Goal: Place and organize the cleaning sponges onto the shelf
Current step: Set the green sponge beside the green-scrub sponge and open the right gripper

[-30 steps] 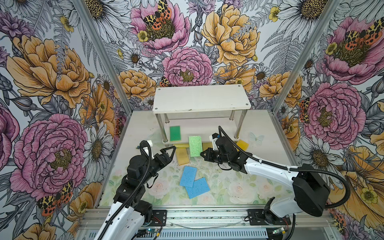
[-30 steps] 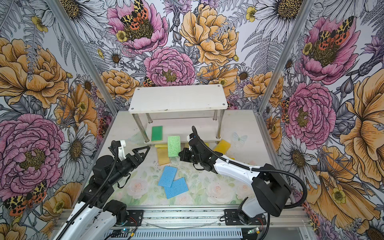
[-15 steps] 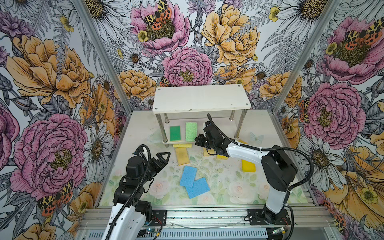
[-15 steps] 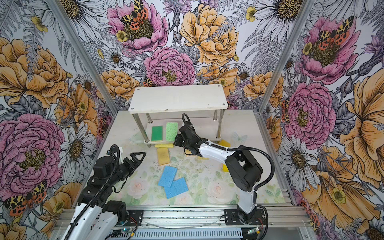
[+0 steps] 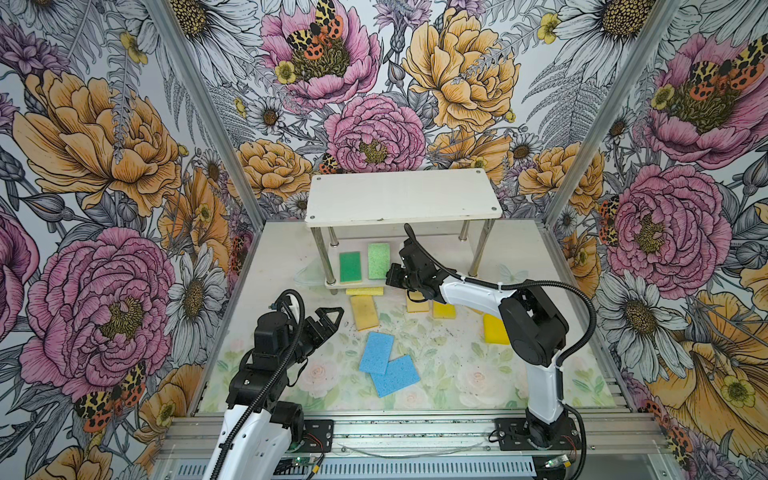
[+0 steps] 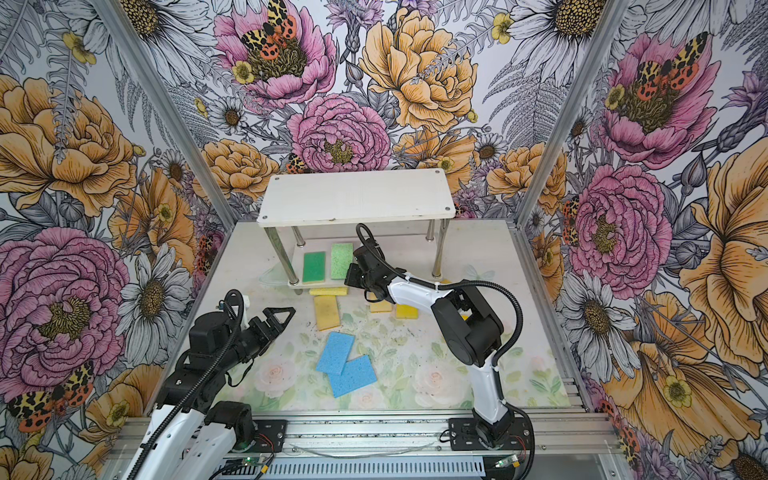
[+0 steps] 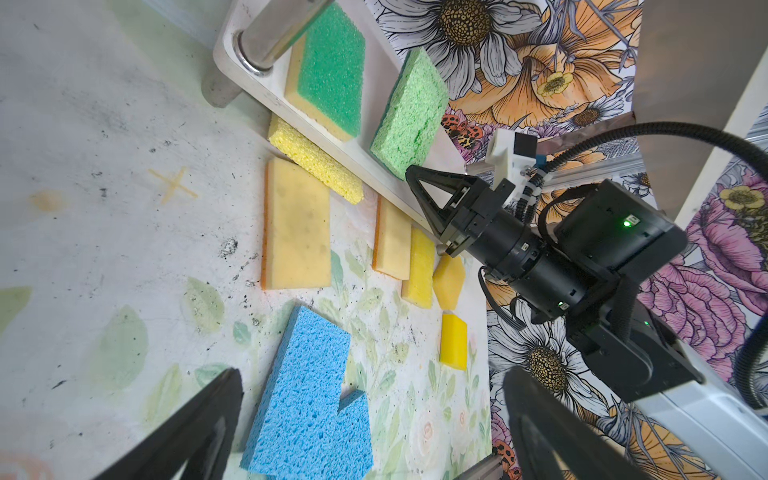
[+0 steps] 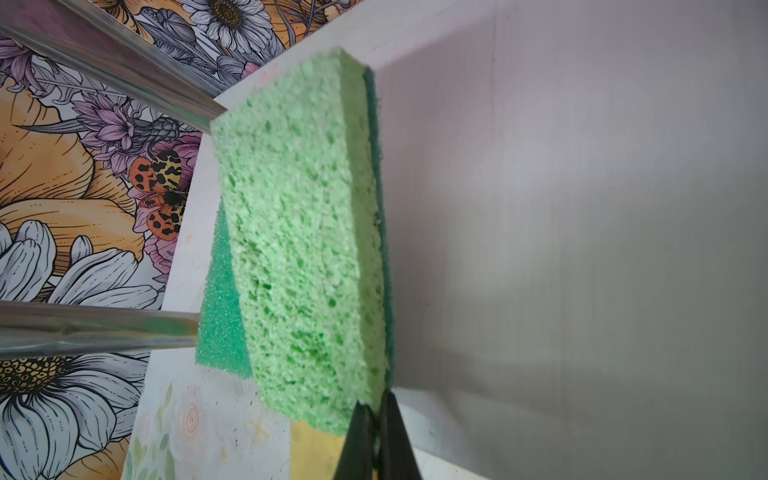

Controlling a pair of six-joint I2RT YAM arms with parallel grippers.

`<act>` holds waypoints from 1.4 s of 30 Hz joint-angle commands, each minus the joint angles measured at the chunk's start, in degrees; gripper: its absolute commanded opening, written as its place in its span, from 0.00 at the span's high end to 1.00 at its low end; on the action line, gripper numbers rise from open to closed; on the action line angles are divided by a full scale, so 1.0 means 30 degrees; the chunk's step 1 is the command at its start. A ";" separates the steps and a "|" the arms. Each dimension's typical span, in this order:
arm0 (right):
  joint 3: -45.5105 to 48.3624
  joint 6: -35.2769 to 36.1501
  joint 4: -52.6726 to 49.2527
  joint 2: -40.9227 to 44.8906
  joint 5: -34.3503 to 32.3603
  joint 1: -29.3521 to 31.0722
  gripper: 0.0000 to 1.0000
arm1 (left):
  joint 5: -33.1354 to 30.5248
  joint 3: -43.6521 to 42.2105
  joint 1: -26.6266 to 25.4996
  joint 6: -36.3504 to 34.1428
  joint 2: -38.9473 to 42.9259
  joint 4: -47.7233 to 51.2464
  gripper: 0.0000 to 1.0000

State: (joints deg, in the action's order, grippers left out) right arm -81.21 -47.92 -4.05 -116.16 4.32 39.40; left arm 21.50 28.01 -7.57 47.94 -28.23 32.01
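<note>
Pinching a corner of the light green sponge (image 8: 299, 232), the right gripper (image 8: 376, 401) has its fingers closed on it over the lower board of the shelf (image 5: 399, 199) — just beside the dark green sponge (image 5: 350, 267) lying there. The left gripper (image 5: 328, 322) hangs wide open above the table (image 5: 457, 374), near the blue sponges (image 5: 377, 352).

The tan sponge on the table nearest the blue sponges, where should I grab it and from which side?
Grip the tan sponge across its narrow width, near mid-length, coming straight down from above. It lies flat, both long edges are clear, while its far end crowds a yellow sponge by the shelf.
</note>
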 commanded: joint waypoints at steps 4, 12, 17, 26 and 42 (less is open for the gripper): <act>-0.1286 0.0424 -0.0084 -0.0952 0.0349 -0.0008 0.97 | 0.0368 -0.0139 0.0248 -0.0395 -0.0010 0.0107 0.01; -0.1759 0.0491 -0.0055 -0.1183 0.0553 -0.0007 0.78 | 0.0428 -0.0056 0.0276 -0.0484 -0.0053 0.0115 0.01; -0.1586 0.0637 -0.0055 -0.1014 0.0551 -0.0018 0.67 | 0.0423 -0.0044 0.0298 -0.0424 -0.0042 0.0143 0.01; -0.2008 0.1260 0.0211 -0.1362 0.0103 -0.0238 0.51 | 0.0644 -0.0075 0.0316 -0.0439 -0.0038 0.0232 0.01; -0.3070 0.2138 0.2290 -0.3081 0.2190 -0.0729 0.38 | 0.0685 -0.0196 0.0299 -0.0508 -0.0022 0.0287 0.01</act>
State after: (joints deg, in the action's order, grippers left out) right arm -88.66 -42.87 0.69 -123.57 8.29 37.41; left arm 22.39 28.01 -7.25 47.72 -28.25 32.40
